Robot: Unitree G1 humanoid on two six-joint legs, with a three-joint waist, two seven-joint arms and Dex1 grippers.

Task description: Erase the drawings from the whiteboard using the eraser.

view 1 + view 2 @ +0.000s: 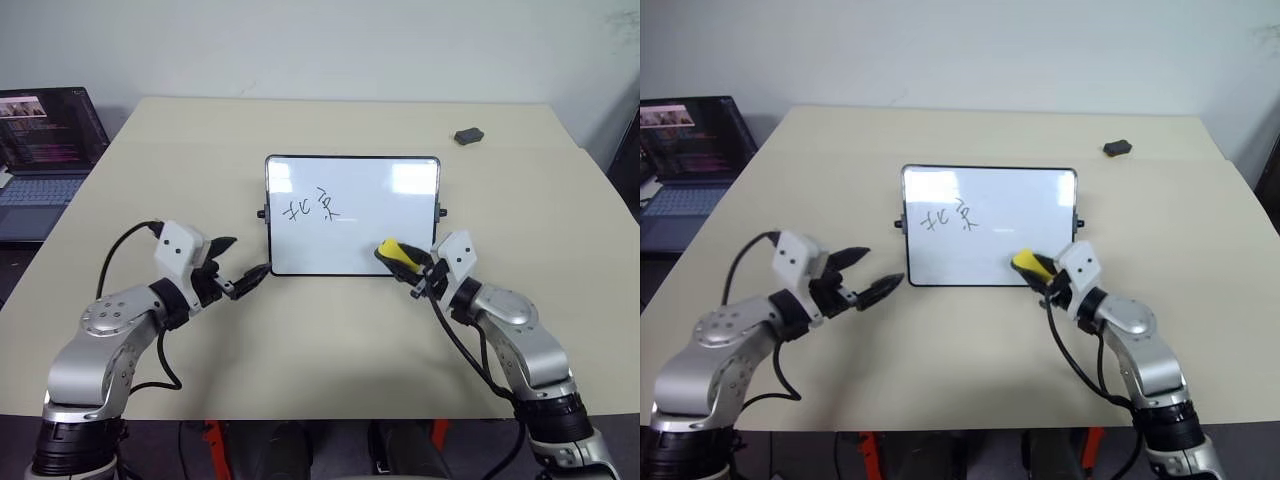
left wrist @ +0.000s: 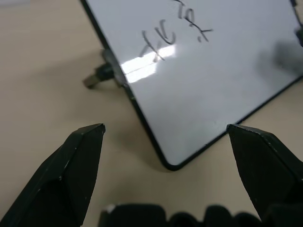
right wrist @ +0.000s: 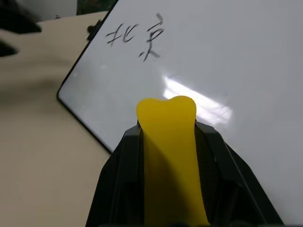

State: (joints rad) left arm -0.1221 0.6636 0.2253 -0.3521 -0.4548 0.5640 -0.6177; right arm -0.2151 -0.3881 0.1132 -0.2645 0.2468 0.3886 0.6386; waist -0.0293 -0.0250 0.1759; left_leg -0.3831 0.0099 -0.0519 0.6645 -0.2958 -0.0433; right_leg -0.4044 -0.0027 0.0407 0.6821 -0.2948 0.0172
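1 whiteboard (image 1: 352,215), 2 drawings (image 1: 313,207), 1 eraser (image 1: 396,251). R gripper (image 1: 418,275) clenched on eraser over board's lower-right corner. L gripper (image 1: 242,268) spread, empty, just beside lower-left corner.

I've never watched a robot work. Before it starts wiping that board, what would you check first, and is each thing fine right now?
1. Eraser clamped in right gripper: ok.
2. Drawings unwiped on the whiteboard: ok.
3. Eraser over the board's near right part, away from the writing: not ok.
4. Left gripper open, beside the board's near left corner, not holding it: not ok.
5. Eraser's wiping face touching the board: cannot tell.
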